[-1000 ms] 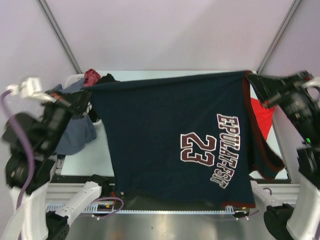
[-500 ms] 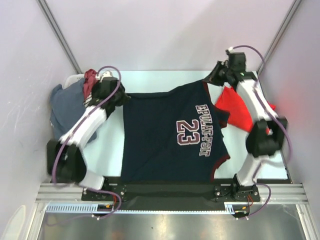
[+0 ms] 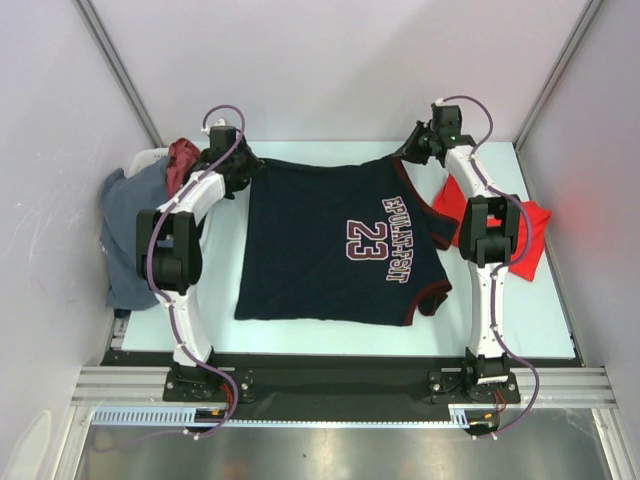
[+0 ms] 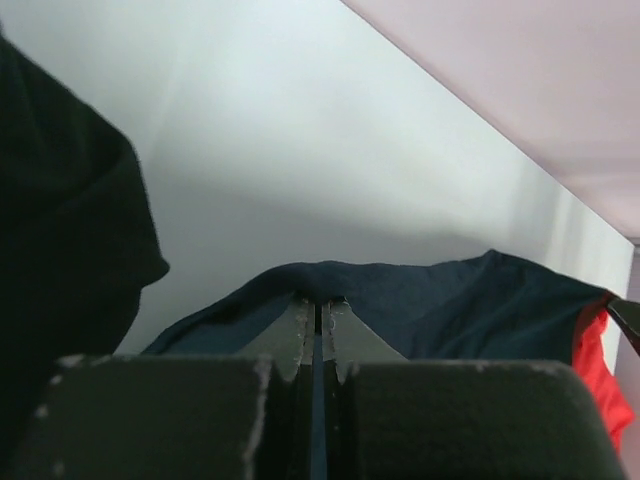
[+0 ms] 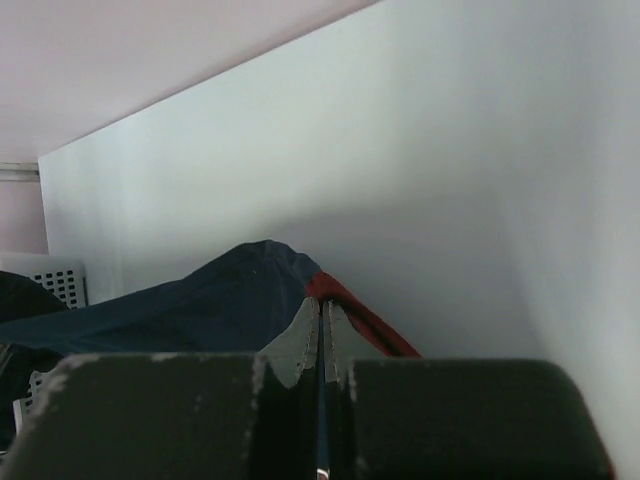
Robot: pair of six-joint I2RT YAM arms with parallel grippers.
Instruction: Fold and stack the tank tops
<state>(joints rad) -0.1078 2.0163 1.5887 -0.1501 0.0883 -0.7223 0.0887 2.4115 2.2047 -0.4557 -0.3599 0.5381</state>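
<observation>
Item: navy tank top (image 3: 330, 240). Held aloft a second ago, now partly laid mid-table (image 3: 545, 310), far edge still held up, number side up.
Left gripper (image 3: 243, 172), right gripper (image 3: 408, 155): both pinched tight on its far corners.
Red tank top (image 3: 525, 235): crumpled at its right edge.
Status: probably ready for folding.

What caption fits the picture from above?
Left hand and right hand pinch far corners of the navy tank top, partly laid on the table with its far edge still held up, beside the red tank top.
</observation>
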